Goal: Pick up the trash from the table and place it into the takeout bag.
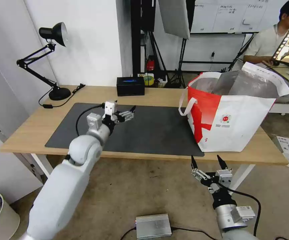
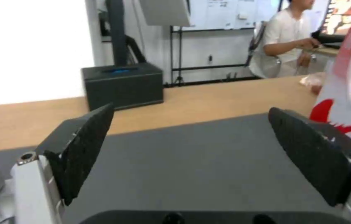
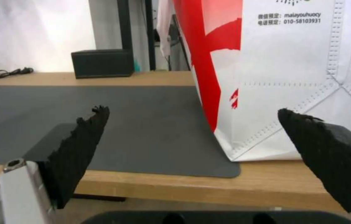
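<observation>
Light wood runs the length of the bench (image 1: pixel 27 128) in front of me, its white legs below and a large dark grey rectangular mat (image 1: pixel 157 128) lying flat across its middle. My left jaws (image 1: pixel 128 113) hover above the mat's left half, spread wide with nothing between them; from my left wrist I see both black ridged pads (image 2: pixel 82 149) well apart, with bare mat beyond them. Toward the right end of the bench stands the big white takeout bag with a red panel and small red logo (image 1: pixel 237 123), upright, its mouth open and its silver foil lining showing, a white strap handle (image 1: pixel 186 106) looping down its near left corner. The bag's base sits partly on the mat's right edge and partly on the wood. My right jaws (image 1: pixel 208 163) hover out past the front edge of the bench, higher than its top, just in front of the bag's lower left corner, also opened wide and gripping nothing. At the back edge of the bench sits a black tissue box (image 1: pixel 130 86), and a black desk lamp (image 1: pixel 52 60) stands on the far left corner with its cord trailing over the wood. No loose trash lies on the mat that I can make out.
</observation>
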`<state>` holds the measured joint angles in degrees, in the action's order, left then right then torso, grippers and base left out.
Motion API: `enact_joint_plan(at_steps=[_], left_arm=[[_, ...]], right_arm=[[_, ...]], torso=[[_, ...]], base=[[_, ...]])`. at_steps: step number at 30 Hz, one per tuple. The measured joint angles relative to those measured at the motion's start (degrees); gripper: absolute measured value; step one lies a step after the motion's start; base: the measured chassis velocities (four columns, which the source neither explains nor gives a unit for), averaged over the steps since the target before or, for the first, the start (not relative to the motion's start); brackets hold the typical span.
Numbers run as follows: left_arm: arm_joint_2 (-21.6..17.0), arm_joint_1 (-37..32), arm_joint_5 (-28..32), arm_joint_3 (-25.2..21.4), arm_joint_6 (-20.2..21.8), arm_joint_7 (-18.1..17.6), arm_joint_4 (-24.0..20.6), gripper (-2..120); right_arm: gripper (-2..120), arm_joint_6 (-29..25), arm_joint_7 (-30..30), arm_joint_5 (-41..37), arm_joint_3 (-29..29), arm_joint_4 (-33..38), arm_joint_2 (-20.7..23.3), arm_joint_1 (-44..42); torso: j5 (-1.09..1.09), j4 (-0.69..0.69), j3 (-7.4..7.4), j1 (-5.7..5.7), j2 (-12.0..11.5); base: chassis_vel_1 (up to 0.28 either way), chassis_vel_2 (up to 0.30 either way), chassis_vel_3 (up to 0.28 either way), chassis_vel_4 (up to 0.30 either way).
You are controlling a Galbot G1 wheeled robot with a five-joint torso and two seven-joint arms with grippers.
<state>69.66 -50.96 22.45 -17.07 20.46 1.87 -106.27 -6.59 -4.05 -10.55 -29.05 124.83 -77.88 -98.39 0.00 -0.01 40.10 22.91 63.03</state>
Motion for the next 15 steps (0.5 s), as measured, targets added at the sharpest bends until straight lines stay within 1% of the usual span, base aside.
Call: enact_joint_plan(at_steps=[1, 2, 3, 6, 7, 9, 12, 13, 14, 15], left_arm=[[0.6, -1.6, -1.0, -1.3, -0.1, 0.5, -0.8, 100], [0.6, -1.6, -1.0, -1.3, -0.1, 0.5, -0.8, 100], [1.4, -3.7, -2.0, -2.9, -0.3, 1.1, -1.8, 100], [2.9, -7.6, -4.3, -5.9, -1.2, 2.5, -4.0, 100], [2.9, -7.6, -4.3, -5.9, -1.2, 2.5, -4.0, 100], [4.0, -9.9, -5.4, -8.3, -1.5, 3.1, -6.0, 100], [4.7, -11.6, -5.6, -9.5, -1.9, 3.4, -7.2, 100], [5.5, -13.6, -5.8, -10.5, -2.9, 3.5, -8.4, 100], [5.5, -13.6, -5.8, -10.5, -2.9, 3.5, -8.4, 100], [6.0, -15.0, -6.2, -11.1, -3.6, 3.8, -9.1, 100]], right_arm=[[100, 0.0, 0.0, 0.0, 0.0, 0.0, 0.0, 0.0], [100, 0.0, 0.0, 0.0, 0.0, 0.0, 0.0, 0.0], [100, 0.0, 0.0, 0.0, 0.0, 0.0, 0.0, 0.0], [100, 0.0, 0.0, 0.0, 0.0, 0.0, 0.0, 0.0], [100, 0.0, 0.0, 0.0, 0.0, 0.0, 0.0, 0.0], [100, 0.0, 0.0, 0.0, 0.0, 0.0, 0.0, 0.0], [100, 0.0, 0.0, 0.0, 0.0, 0.0, 0.0, 0.0], [100, 0.0, 0.0, 0.0, 0.0, 0.0, 0.0, 0.0], [100, 0.0, 0.0, 0.0, 0.0, 0.0, 0.0, 0.0], [100, 0.0, 0.0, 0.0, 0.0, 0.0, 0.0, 0.0]], torso=[[0.0, 0.0, 0.0, 0.0, 0.0], [0.0, 0.0, 0.0, 0.0, 0.0], [-0.01, 0.02, 0.0, 0.0, 0.0], [-0.01, 0.01, 0.0, 0.0, 0.0], [-0.01, 0.01, 0.0, 0.0, 0.0], [0.01, 0.0, 0.0, 0.0, 0.0], [0.01, 0.0, 0.0, 0.0, 0.0], [0.0, 0.01, 0.0, 0.0, 0.0], [0.0, 0.01, 0.0, 0.0, 0.0], [0.0, 0.0, 0.0, 0.0, 0.0]], base=[[0.0, 0.0, 0.0, 0.0], [0.0, 0.0, 0.0, 0.0], [0.0, 0.0, 0.0, 0.0], [0.0, 0.0, 0.0, 0.0], [0.0, 0.0, 0.0, 0.0], [0.0, 0.0, 0.0, 0.0], [0.0, 0.0, 0.0, 0.0], [0.0, 0.0, 0.0, 0.0], [0.0, 0.0, 0.0, 0.0], [0.0, 0.0, 0.0, 0.0]])
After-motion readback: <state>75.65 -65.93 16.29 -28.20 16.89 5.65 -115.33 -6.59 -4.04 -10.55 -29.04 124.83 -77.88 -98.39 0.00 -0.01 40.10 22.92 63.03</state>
